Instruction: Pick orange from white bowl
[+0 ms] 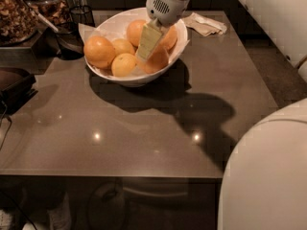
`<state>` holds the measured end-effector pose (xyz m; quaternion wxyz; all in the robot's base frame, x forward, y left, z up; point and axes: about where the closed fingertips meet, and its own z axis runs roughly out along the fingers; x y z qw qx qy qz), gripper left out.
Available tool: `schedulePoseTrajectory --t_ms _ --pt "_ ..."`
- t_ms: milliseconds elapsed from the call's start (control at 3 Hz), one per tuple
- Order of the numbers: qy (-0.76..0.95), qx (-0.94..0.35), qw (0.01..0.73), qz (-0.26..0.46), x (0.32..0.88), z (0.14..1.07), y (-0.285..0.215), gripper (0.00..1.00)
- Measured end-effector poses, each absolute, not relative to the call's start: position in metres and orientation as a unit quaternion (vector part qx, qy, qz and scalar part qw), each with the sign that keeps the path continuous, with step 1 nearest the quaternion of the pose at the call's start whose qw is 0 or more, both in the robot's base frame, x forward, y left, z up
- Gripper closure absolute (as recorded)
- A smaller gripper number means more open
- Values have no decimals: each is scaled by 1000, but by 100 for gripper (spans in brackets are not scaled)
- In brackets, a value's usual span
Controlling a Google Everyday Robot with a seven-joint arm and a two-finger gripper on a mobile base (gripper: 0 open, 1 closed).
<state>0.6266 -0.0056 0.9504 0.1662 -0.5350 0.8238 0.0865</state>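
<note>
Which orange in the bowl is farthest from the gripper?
The large orange at the white bowl's left rim. The other oranges lie closer to the gripper, which reaches down into the bowl's middle-right.

Oranges [100, 51] in the bowl [135, 79] far back on the table [144, 128], hand [144, 55] among them, napkin [205, 24] right of it.
</note>
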Motion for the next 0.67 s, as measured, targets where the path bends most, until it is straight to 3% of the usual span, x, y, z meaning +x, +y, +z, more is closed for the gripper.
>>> schedulePoseTrajectory --t_ms 667 --pt "819 -545 158 87 628 947 -3 46"
